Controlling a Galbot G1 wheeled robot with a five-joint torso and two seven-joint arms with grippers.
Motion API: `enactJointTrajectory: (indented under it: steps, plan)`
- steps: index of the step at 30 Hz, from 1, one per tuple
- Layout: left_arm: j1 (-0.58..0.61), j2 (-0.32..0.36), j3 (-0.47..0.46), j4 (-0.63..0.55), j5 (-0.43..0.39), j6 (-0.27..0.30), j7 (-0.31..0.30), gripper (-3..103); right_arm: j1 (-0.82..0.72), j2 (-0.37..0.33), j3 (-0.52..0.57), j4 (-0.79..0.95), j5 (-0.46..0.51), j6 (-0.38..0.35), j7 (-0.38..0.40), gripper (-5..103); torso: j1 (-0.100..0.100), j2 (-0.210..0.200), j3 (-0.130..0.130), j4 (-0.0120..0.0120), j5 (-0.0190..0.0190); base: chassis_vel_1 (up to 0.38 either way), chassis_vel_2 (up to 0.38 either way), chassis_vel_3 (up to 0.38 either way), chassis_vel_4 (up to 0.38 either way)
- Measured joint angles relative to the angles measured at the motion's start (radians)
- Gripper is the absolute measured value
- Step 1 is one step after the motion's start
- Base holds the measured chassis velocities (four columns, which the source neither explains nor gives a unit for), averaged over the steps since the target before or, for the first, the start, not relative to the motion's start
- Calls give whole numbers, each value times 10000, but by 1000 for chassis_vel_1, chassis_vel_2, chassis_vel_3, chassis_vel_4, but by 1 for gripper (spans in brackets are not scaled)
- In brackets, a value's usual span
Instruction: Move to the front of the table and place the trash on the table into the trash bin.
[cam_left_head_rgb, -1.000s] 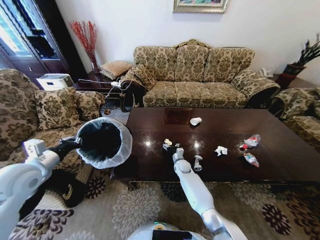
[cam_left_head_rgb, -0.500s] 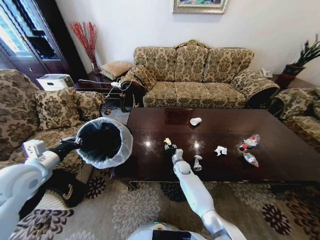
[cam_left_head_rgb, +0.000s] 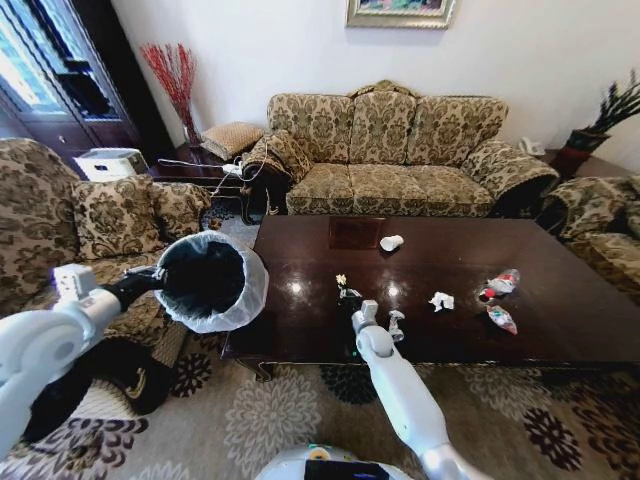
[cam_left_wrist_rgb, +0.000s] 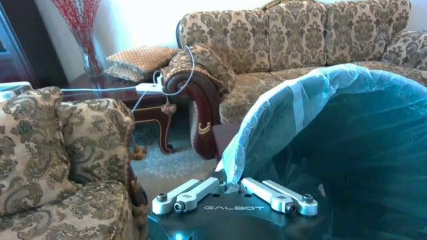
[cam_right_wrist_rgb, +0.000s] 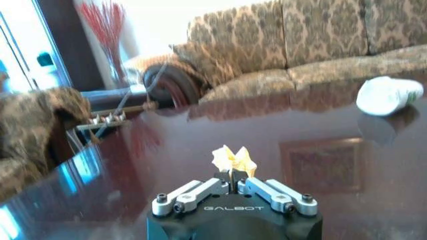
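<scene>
The right gripper (cam_left_head_rgb: 344, 293) is over the table (cam_left_head_rgb: 560, 330), a little in from its near edge. Its fingers are closed on a yellowish paper wad (cam_right_wrist_rgb: 233, 159), which sticks up from between the tips. In the head view this wad (cam_left_head_rgb: 341, 281) seems lifted a little above the dark wood, but I cannot tell this for sure.

Just beside the right wrist, toward the right end of the table, lies a small whitish crumpled piece (cam_left_head_rgb: 396, 321). Further along the near half lies a white paper wad (cam_left_head_rgb: 441, 300). Near the right end lie a colourful wrapper (cam_left_head_rgb: 502, 319) and, just behind it, a clear plastic bottle (cam_left_head_rgb: 500, 283) with red on it. A white paper cup (cam_left_head_rgb: 391, 242) lies on its side close to the far edge, beside the square inlay panel (cam_left_head_rgb: 355, 232); it also shows in the right wrist view (cam_right_wrist_rgb: 389, 95).

The left gripper (cam_left_wrist_rgb: 231, 186) is closed on the rim of the trash bin (cam_left_head_rgb: 208, 280) and pinches the white bag there. It holds the bin tilted in the air, off the left end of the table, near its near left corner, with the opening turned toward the camera.
</scene>
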Motion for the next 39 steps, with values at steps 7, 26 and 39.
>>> enactJointTrajectory:
  steps: [7, 26, 39]
  plan:
    - [424, 1643, 30, 573, -2240, 419, -220, 0, -645, -624, 151, 2495, 627, 1710, -1721, 0, -2, 1, -1, -1, -3, 0, 0, 0, 0]
    - [272, 3905, 1071, 172, -3085, 379, -776, 0, -523, -2042, -3130, 7198, 2890, 1429, -3296, 0, 0, 0, 0, 0, -1, 0, 0, 0, 0]
    - [313, 3701, 1073, -201, -3034, 408, -823, 0, -453, -2198, -4304, 7033, 2217, 1024, -3046, 12, -1, 0, 0, 0, -1, 0, 0, 0, 0]
